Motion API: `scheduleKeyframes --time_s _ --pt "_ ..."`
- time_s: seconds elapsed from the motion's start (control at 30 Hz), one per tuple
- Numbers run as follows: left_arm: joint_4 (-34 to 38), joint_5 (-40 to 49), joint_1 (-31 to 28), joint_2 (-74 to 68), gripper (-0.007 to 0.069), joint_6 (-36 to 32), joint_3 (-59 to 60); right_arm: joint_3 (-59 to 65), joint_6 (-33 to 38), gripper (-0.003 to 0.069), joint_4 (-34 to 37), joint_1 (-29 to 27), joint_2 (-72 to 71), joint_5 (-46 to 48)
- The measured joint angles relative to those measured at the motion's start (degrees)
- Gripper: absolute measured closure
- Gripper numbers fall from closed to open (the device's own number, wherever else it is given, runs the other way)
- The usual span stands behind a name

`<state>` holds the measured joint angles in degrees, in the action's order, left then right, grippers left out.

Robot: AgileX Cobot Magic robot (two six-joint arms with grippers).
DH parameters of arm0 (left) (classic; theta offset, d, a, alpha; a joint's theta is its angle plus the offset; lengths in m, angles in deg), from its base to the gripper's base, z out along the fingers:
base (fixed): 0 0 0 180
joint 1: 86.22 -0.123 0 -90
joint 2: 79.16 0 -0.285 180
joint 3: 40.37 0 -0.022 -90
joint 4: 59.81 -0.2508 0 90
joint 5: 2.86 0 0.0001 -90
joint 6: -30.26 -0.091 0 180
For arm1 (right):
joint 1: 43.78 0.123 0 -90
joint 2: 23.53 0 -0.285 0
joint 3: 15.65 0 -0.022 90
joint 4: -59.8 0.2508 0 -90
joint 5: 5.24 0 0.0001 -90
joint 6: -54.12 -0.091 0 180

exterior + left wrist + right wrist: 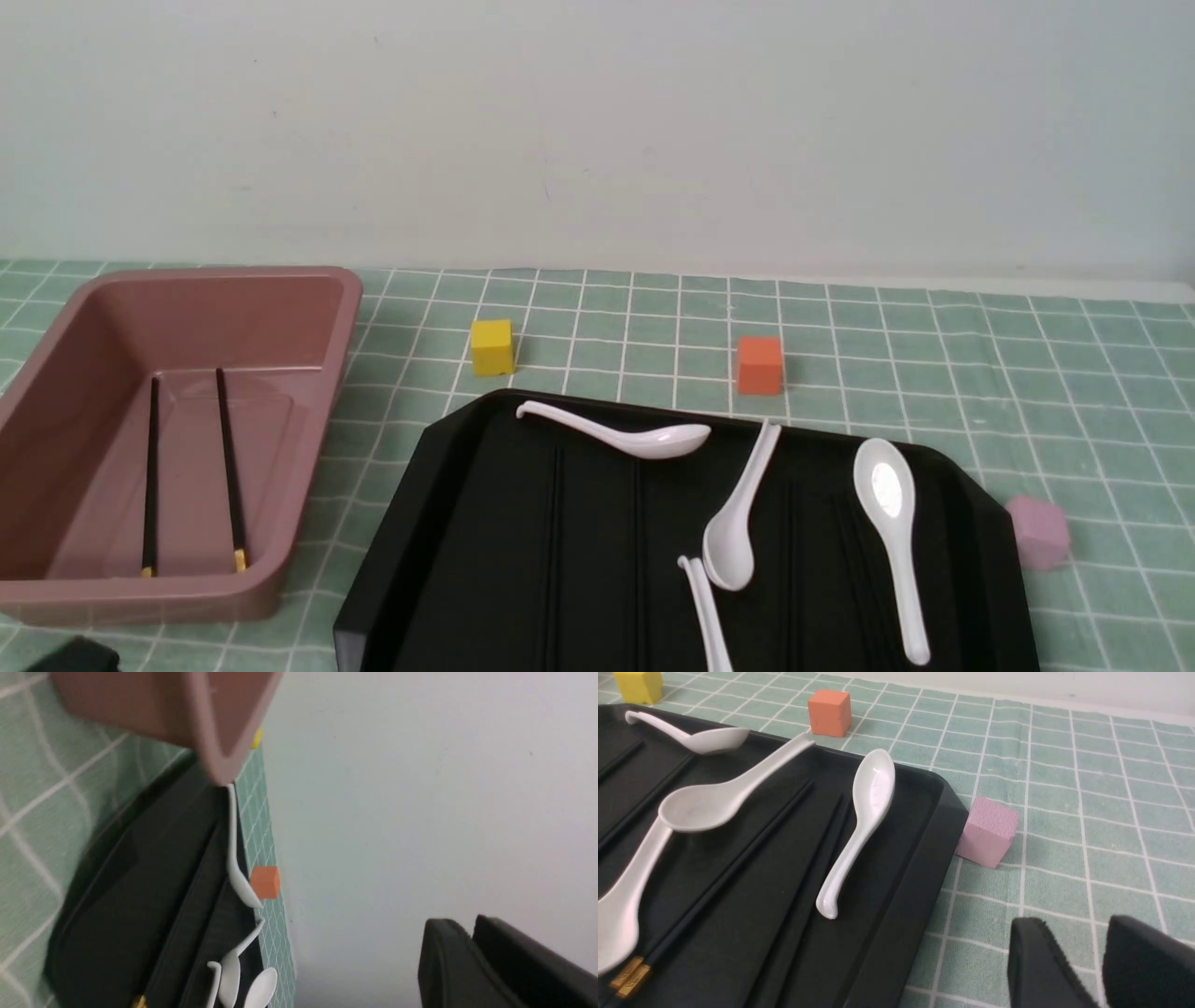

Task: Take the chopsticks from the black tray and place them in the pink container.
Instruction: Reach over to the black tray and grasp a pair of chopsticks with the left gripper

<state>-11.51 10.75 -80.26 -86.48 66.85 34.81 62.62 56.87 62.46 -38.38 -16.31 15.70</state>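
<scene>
The pink container [308, 308] stands at the left, and two black chopsticks [149, 476] lie on its floor with their gold tips toward me. The glossy black tray [523, 560] fills the middle. In the right wrist view a pair of chopsticks [724, 877] lies on the tray [901, 896], its gold tips beside a spoon. My right gripper [1071, 924] is open and empty above the cloth, beside the tray's right rim. My left gripper [467, 926] is shut and empty, seen against the wall, apart from the container's corner [224, 718].
Several white spoons [635, 437] lie scattered on the tray. A yellow cube [491, 347] and an orange cube [759, 365] sit behind the tray. A pale pink cube [1038, 532] rests against its right rim. A green checked cloth [1027, 373] covers the table.
</scene>
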Motion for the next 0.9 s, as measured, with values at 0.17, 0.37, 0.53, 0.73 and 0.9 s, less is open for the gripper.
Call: scheduleKeyframes --time_s 0.17,0.37,0.53,0.73,0.9 --pt "-7.1 13.6 0.0 -12.7 0.0637 -10.2 -15.6 0.0 0.0 0.0419 0.0 0.0 0.0 0.0" --pt "-19.6 44.6 0.0 -41.3 0.0637 -16.5 -33.5 0.0 0.0 0.0419 0.0 0.0 0.0 0.0" --pt "-22.7 51.5 0.0 -59.9 0.0637 -21.5 -41.7 0.0 0.0 0.0419 0.0 0.0 0.0 0.0" --pt "-22.8 48.6 5.5 -74.4 0.0637 -21.2 -50.2 0.0 0.0 0.0419 0.0 0.0 0.0 0.0" --pt "-25.7 43.0 17.6 -84.5 0.0636 -14.8 -55.7 0.0 0.0 0.0419 0.0 0.0 0.0 0.0"
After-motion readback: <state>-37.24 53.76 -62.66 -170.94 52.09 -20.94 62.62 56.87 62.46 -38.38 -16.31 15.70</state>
